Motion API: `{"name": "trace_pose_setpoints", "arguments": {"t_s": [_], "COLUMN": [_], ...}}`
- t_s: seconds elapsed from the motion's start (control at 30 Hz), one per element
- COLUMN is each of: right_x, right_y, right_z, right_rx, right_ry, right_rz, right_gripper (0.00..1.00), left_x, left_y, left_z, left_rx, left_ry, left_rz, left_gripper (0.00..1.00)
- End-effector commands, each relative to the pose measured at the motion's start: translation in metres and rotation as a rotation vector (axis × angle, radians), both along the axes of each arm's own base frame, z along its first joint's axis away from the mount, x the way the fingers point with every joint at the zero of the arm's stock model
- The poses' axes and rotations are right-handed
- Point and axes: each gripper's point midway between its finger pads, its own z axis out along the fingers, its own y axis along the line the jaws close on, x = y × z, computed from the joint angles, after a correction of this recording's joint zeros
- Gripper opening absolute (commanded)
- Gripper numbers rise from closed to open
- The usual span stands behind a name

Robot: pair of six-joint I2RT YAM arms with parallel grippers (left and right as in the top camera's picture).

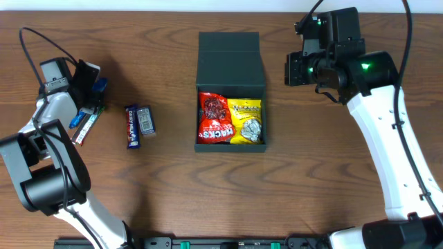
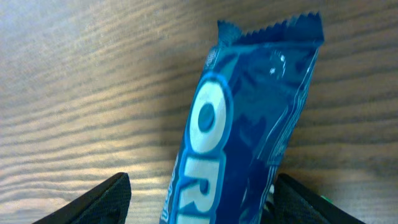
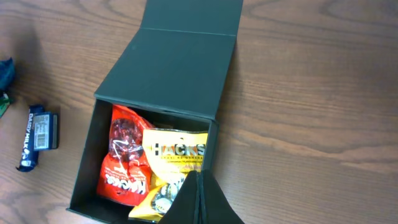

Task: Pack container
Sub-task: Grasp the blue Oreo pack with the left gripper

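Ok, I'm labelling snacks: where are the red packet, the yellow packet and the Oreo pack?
red packet [image 1: 214,119]: overhead view, centre of its face.
yellow packet [image 1: 248,122]: overhead view, centre of its face.
Oreo pack [image 2: 249,124]: left wrist view, mid wrapper.

In the left wrist view the blue packet runs off the bottom edge, so its white lettering breaks off at the third letter. The left gripper shows only two finger ends in the bottom corners. From overhead it hides part of the small packets near the left edge of the tabletop; their print is too small to read. The right gripper covers part of the yellow packet, and the top edge cuts the lid of the container.
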Motion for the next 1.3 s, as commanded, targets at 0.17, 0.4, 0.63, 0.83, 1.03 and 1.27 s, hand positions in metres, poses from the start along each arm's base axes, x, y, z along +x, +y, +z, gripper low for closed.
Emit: {"name": "trace_pose_setpoints", "arguments": {"t_s": [0.17,0.4,0.63,0.83,1.03,1.27], "right_x": [0.0,0.0,0.0,-0.001,0.0,0.001], "right_y": [-0.001,-0.001,-0.001,-0.001,-0.001,-0.001], "right_z": [0.001,0.001,0.001,0.001,0.001,0.002], "right_rx": [0.005,0.01,0.015,0.015,0.015,0.016], "right_ry": [-0.002,0.001,0.004,0.007,0.004,-0.002], "right_rz": [-0.012,-0.018,-0.026,-0.027,-0.027,-0.027], "right_gripper": [0.02,0.02,0.02,0.02,0.01,0.01], "left_x": [-0.001,-0.009,-0.008,-0.009,0.001,0.034], "left_y": [0.002,-0.003,-0.003,-0.002,0.002,0.014], "left_z": [-0.002,-0.019,-0.019,-0.019,-0.01,0.04], "left_rx": [-0.056,-0.085,-0.085,-0.081,-0.081,-0.111], "left_ry": [-0.007,0.044,0.044,0.045,0.011,-0.124], "left_rz": [0.01,0.009,0.009,0.01,0.044,0.155], "left_gripper": [0.75,0.74,0.66,0.5,0.39,0.27]}}
